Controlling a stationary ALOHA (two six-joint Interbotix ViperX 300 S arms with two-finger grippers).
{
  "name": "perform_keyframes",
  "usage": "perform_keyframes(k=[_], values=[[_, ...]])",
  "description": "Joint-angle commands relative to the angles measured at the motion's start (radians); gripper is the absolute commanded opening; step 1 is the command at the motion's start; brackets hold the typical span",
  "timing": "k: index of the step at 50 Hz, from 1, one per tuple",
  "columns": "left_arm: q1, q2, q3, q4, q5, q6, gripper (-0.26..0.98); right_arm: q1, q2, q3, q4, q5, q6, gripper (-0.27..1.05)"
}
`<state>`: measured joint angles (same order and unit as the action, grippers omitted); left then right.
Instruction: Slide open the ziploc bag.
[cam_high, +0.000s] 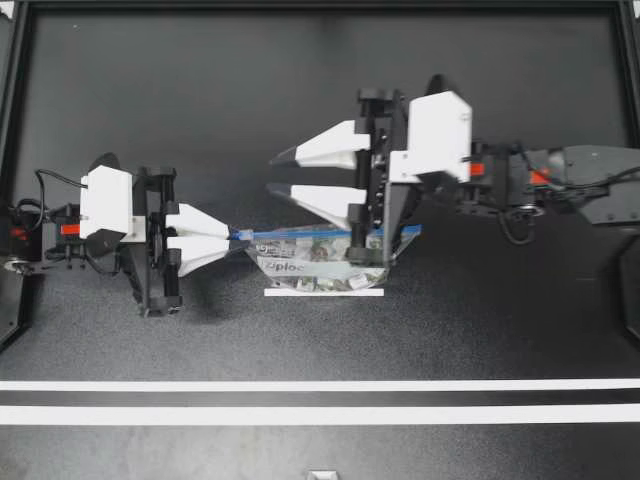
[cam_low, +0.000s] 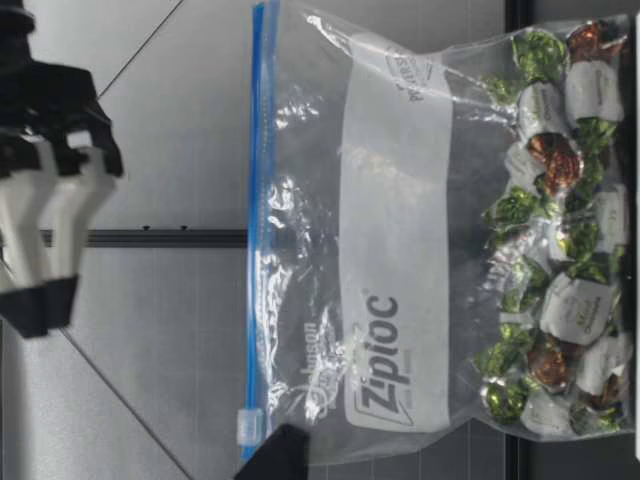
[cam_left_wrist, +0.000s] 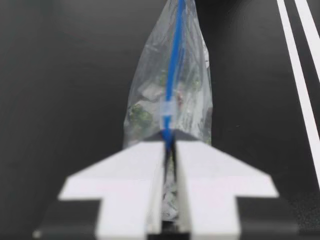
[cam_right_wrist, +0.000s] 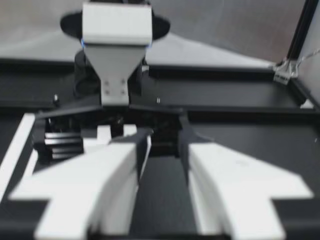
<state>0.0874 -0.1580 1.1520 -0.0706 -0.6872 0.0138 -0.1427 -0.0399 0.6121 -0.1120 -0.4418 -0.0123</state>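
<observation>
A clear ziploc bag (cam_high: 318, 262) of wrapped sweets stands upright on the black table, its blue zip strip (cam_high: 300, 233) on top. My left gripper (cam_high: 236, 238) is shut on the bag's zip edge at its left end. In the left wrist view the white slider (cam_left_wrist: 167, 110) sits just ahead of the left gripper (cam_left_wrist: 170, 142). In the low view the slider (cam_low: 248, 425) is at the same end of the zip strip (cam_low: 258, 200). My right gripper (cam_high: 277, 173) is open above and behind the bag, holding nothing. It hangs above the bag (cam_low: 400, 250) in the low view too (cam_low: 42, 305).
Two white tape lines (cam_high: 320, 385) run across the table near its front edge. A black frame rail (cam_high: 320, 6) borders the back. In the right wrist view my left arm (cam_right_wrist: 116, 30) faces the open right gripper (cam_right_wrist: 160, 145).
</observation>
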Motion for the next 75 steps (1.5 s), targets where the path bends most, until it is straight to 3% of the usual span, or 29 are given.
perform_keyframes(k=[1,15,36,45,64,75], values=[[0.002,-0.018,-0.018,-0.002,-0.011,0.008,-0.14,0.021,0.017,-0.044,-0.021,0.025,0.002,0.45],[0.003,-0.025,-0.028,0.009,-0.011,0.014,-0.16,0.069,0.107,-0.124,-0.046,0.186,0.002,0.60],[0.003,-0.040,-0.026,0.015,-0.003,0.014,-0.16,0.069,0.170,-0.173,-0.046,0.313,0.002,0.58],[0.003,-0.040,-0.025,0.018,-0.003,0.014,-0.16,0.069,0.176,-0.184,-0.046,0.336,0.003,0.44],[0.003,-0.038,-0.018,0.018,-0.003,0.014,-0.16,0.069,0.152,-0.184,-0.046,0.400,0.006,-0.03],[0.002,-0.038,-0.005,0.018,-0.003,0.015,-0.16,0.069,0.101,-0.179,-0.046,0.548,0.002,-0.11]])
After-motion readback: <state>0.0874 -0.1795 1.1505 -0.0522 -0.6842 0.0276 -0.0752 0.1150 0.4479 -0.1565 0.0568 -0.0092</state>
